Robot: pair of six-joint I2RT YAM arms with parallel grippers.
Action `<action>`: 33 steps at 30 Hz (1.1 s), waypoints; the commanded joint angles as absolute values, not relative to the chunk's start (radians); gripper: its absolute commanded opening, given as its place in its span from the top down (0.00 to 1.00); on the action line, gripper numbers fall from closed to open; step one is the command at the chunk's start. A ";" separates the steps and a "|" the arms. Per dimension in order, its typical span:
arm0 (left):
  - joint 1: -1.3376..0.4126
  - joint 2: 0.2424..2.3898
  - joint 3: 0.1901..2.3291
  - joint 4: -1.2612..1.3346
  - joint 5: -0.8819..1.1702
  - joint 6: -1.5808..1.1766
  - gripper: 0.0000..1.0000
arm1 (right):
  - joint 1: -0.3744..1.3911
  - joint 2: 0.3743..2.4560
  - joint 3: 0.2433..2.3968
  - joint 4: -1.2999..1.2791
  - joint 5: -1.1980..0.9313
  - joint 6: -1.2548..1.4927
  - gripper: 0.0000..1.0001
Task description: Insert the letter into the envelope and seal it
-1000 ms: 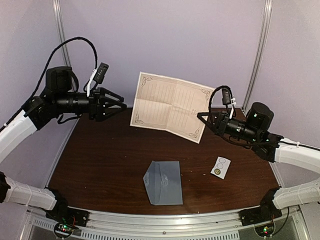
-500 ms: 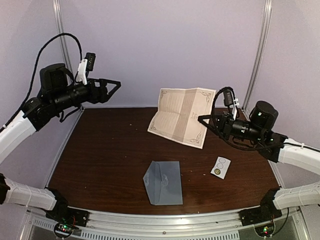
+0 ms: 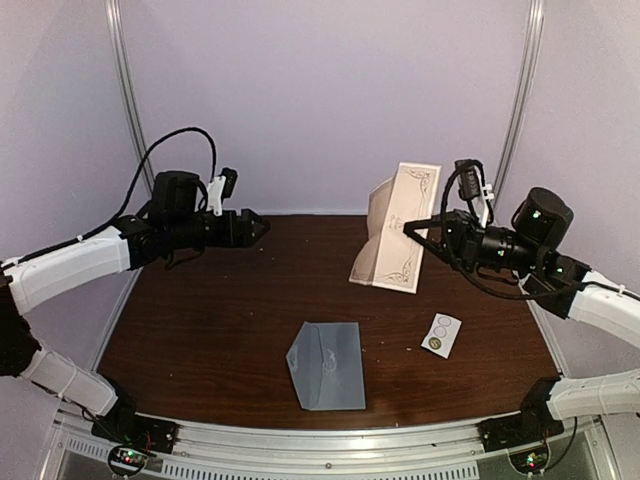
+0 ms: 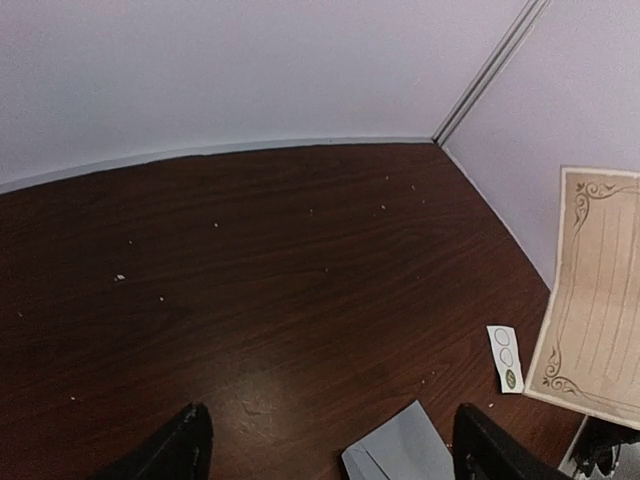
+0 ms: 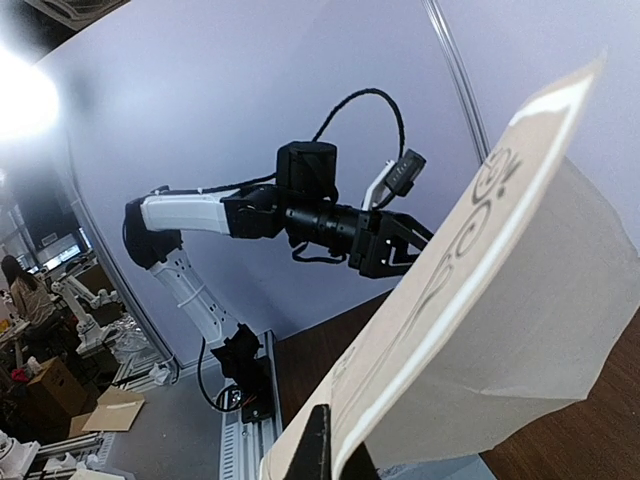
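The letter (image 3: 397,228), a cream sheet with an ornate border, hangs upright and folded in my right gripper (image 3: 412,229), which is shut on its right edge above the table's back right. It covers the lower right of the right wrist view (image 5: 480,300) and shows at the right edge of the left wrist view (image 4: 592,310). The grey-blue envelope (image 3: 327,364) lies flat near the front middle; its corner shows in the left wrist view (image 4: 405,455). My left gripper (image 3: 258,228) is open and empty above the table's back left, its fingertips (image 4: 190,445) wide apart.
A small white sticker strip with circles (image 3: 441,334) lies on the dark wood table (image 3: 200,320) at the right, also in the left wrist view (image 4: 505,357). Purple walls close in the back and sides. Metal rail runs along the front edge.
My right gripper has lifted and turned the letter, which has folded from spread out to upright and narrow. My left gripper has let it go earlier and swung lower toward the table's back left.
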State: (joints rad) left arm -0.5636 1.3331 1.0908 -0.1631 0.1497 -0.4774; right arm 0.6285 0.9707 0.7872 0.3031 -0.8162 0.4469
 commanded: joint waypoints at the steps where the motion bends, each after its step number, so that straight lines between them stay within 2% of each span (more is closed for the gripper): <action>1: -0.564 1.402 1.031 -0.009 0.320 -0.538 0.16 | 0.632 0.978 0.845 0.345 -0.850 0.466 1.00; 15: -0.624 1.516 1.022 0.153 0.459 -0.586 0.16 | 0.874 1.149 1.135 0.271 -0.898 0.358 1.00; 22: -0.669 1.508 1.023 0.260 0.618 -0.584 0.16 | 0.907 1.134 1.105 0.274 -0.881 0.340 1.00; 26: -0.686 1.463 0.998 0.416 0.760 -0.639 0.16 | 0.888 1.136 1.074 0.228 -0.810 0.349 1.00; 33: -0.689 1.348 0.915 0.652 0.872 -0.763 0.16 | 0.832 1.157 1.017 0.203 -0.750 0.397 1.00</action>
